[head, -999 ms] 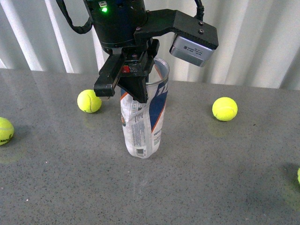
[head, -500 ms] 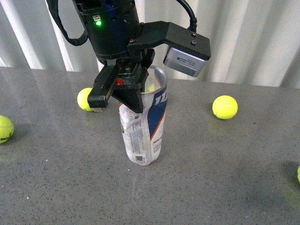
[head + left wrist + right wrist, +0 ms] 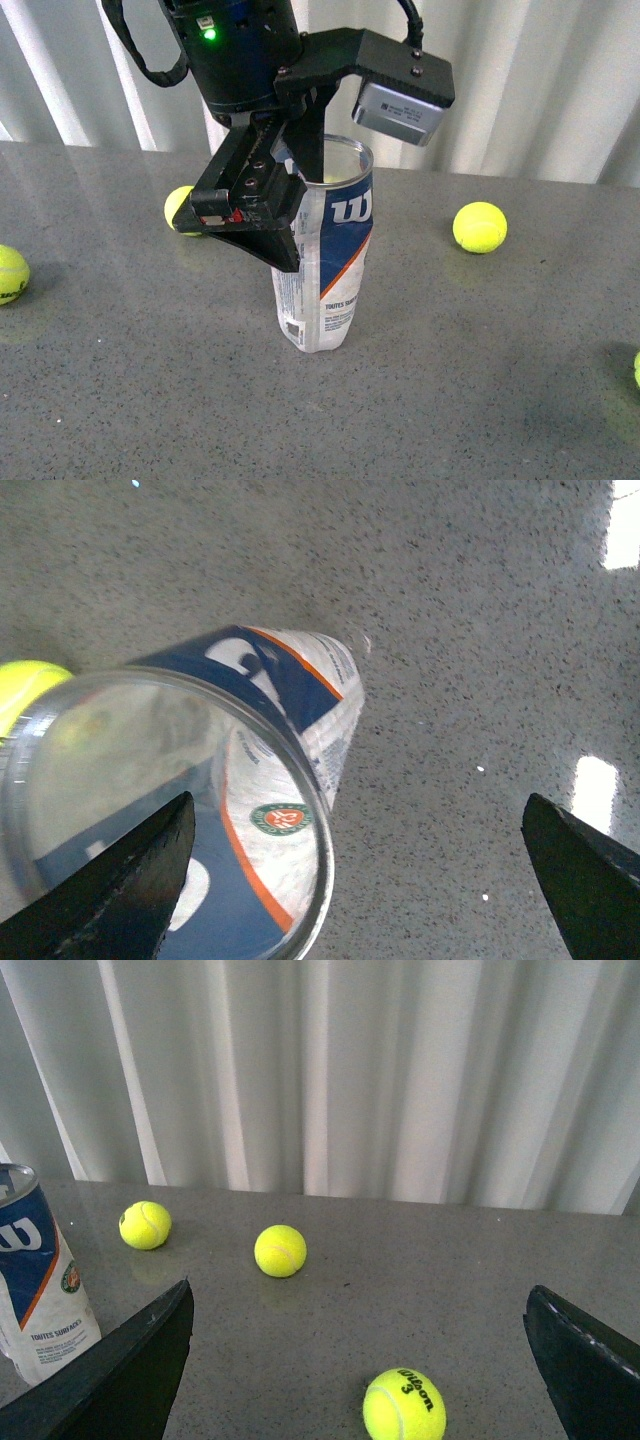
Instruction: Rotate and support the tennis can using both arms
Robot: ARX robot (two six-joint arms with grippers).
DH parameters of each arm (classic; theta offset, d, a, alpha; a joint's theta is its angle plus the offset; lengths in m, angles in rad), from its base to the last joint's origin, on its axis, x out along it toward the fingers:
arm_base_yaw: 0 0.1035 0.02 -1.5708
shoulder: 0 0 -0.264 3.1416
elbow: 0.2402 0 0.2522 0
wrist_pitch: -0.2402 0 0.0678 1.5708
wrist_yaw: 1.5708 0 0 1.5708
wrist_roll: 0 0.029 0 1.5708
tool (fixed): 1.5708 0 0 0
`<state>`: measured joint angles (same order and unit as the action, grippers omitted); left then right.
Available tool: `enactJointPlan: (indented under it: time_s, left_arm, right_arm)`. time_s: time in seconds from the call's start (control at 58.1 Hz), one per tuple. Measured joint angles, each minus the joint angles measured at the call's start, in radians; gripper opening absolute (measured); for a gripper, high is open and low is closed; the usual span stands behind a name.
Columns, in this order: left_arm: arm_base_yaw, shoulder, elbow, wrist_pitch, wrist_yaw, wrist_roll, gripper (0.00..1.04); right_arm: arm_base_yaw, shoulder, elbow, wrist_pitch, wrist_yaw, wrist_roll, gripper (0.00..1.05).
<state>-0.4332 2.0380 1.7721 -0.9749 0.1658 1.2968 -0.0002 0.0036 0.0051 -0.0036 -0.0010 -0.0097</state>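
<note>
The tennis can stands upright on the grey table, its navy label and white W logo facing the front camera. My left gripper hangs open at the can's upper left side, and the arm hides part of the rim. In the left wrist view the can shows from above, with one finger at its open mouth and the other finger well off to the side. My right gripper is open and empty, apart from the can, and is out of the front view.
Yellow-green tennis balls lie on the table: one behind the left arm, one at the right, one at the left edge. The right wrist view shows three balls; the nearest lies between the fingers. A white curtain hangs behind.
The can has turned so the W logo now faces the front, and it has shifted a little right and stands straighter. The left gripper has swung round its upper left side.
</note>
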Motion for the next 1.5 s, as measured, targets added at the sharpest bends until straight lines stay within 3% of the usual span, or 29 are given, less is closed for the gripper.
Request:
enactJointPlan:
  time_s: [0.189, 0.293, 0.345, 0.465, 0.603, 0.775, 0.879, 0.947, 1.051, 1.24, 1.275, 1.499]
  left_arm:
    - [0.046, -0.114, -0.051, 0.122, 0.129, -0.057, 0.98]
    - [0.105, -0.255, -0.174, 0.421, 0.211, -0.199, 0.98]
    - [0.151, -0.348, -0.271, 0.628, 0.204, -0.337, 0.98]
    - [0.243, -0.519, -0.465, 0.925, 0.168, -0.617, 0.98]
    - [0.356, -0.697, -0.692, 1.085, 0.159, -0.883, 0.98]
    - [0.497, -0.864, -0.969, 1.173, 0.194, -1.08, 0.98]
    - [0.542, -0.927, -1.177, 1.452, -0.007, -1.205, 0.81]
    - [0.553, -0.972, -1.304, 1.574, -0.048, -1.247, 0.68]
    - [0.539, -1.048, -1.434, 1.618, -0.067, -1.278, 0.45]
    - [0.508, -1.141, -1.537, 1.626, -0.089, -1.286, 0.13]
    - [0.477, -1.169, -1.56, 1.625, -0.138, -1.289, 0.04]
    - [0.435, -1.283, -1.64, 1.594, -0.163, -1.296, 0.04]
  right_arm:
    - [0.0, 0.0, 0.0, 0.0, 0.0, 0.0, 0.98]
    - [0.0, 0.0, 0.0, 0.0, 0.0, 0.0, 0.98]
    - [0.0, 0.0, 0.0, 0.0, 0.0, 0.0, 0.98]
    - [0.0, 0.0, 0.0, 0.0, 0.0, 0.0, 0.98]
    - [0.0, 0.0, 0.0, 0.0, 0.0, 0.0, 0.98]
    - [0.0, 0.0, 0.0, 0.0, 0.0, 0.0, 0.98]
    - [0.0, 0.0, 0.0, 0.0, 0.0, 0.0, 0.98]
    - [0.0, 0.0, 0.0, 0.0, 0.0, 0.0, 0.98]
    - [0.0, 0.0, 0.0, 0.0, -0.001, 0.0, 0.98]
    - [0.0, 0.0, 0.0, 0.0, 0.0, 0.0, 0.98]
    - [0.0, 0.0, 0.0, 0.0, 0.0, 0.0, 0.98]
    - [0.0, 0.0, 0.0, 0.0, 0.0, 0.0, 0.98]
